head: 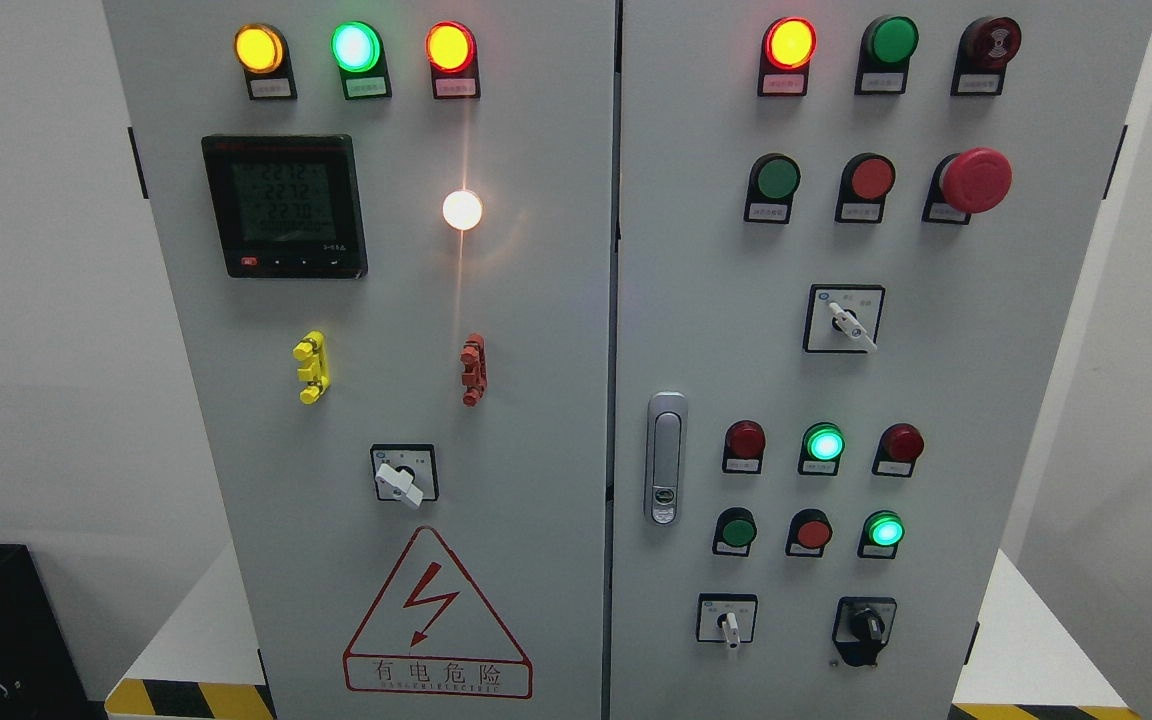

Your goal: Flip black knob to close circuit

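Item: black knob [866,628], lower right of right cabinet door [1016,400], untouched. Neither robot hand in view; finger state cannot be told, so no finger-relative placing possible. Risk: white-handled selector [729,626] just beside could be turned by mistake; emergency stop [975,180] sits well above.

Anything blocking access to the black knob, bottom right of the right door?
Nothing visible. The black knob sits bare on the right door, with only the white-handled switch to its left and indicator buttons above, all apart from it. Neither hand is in view.
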